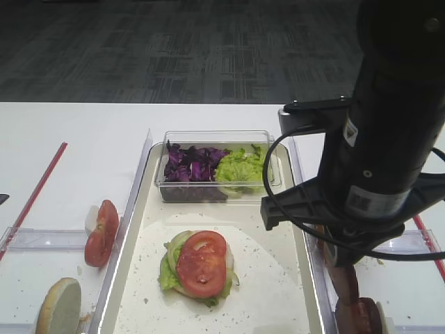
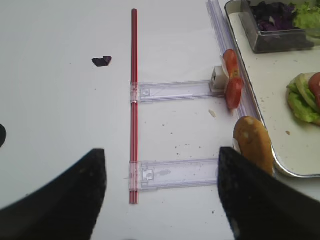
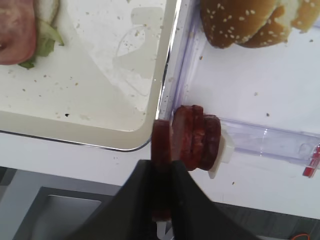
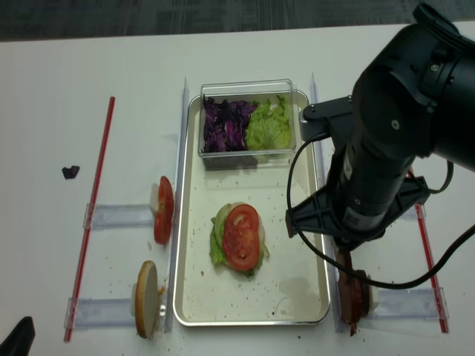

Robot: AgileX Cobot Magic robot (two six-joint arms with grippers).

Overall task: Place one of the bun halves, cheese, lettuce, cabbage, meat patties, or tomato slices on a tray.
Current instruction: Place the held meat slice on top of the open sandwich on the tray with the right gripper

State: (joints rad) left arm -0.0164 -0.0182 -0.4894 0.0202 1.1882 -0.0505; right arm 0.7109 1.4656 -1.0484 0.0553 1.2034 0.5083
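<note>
Step in hand, as judged: picking a patty. Right end effector [image 3: 162, 197] pressed together on the outermost of the meat patties [image 3: 161, 150], pinching it on edge, not yet carried off. Immediately beyond the fingertips, three more patties [image 3: 197, 142] standing upright in a row against a small white stop, touching one another; four counted in the wrist view, though a further one behind cannot be ruled out. Up and to the left of the right end effector, the tray [image 3: 125, 140], its rounded corner just beside the held patty; on it, further off, a partly built stack of lettuce [image 1: 167, 275] topped with two overlapping tomato slices [image 1: 201, 263]. Two bun halves [image 3: 250, 22] beyond the patty row, seeded crowns showing; a third bun half [image 2: 254, 144] close to the left end effector [image 2: 162, 192], which hangs spread and holds nothing. Two spare tomato slices [image 2: 232, 80] beyond that bun, on edge. One clear box [image 1: 215, 167] at the far end of the tray, holding cabbage [image 1: 191, 163] and more lettuce. Cheese not identified. Next move, as judged: lift clear of the row without dragging the neighbours, carry across the tray rim, turn the patty flat over the tomato and release.
</note>
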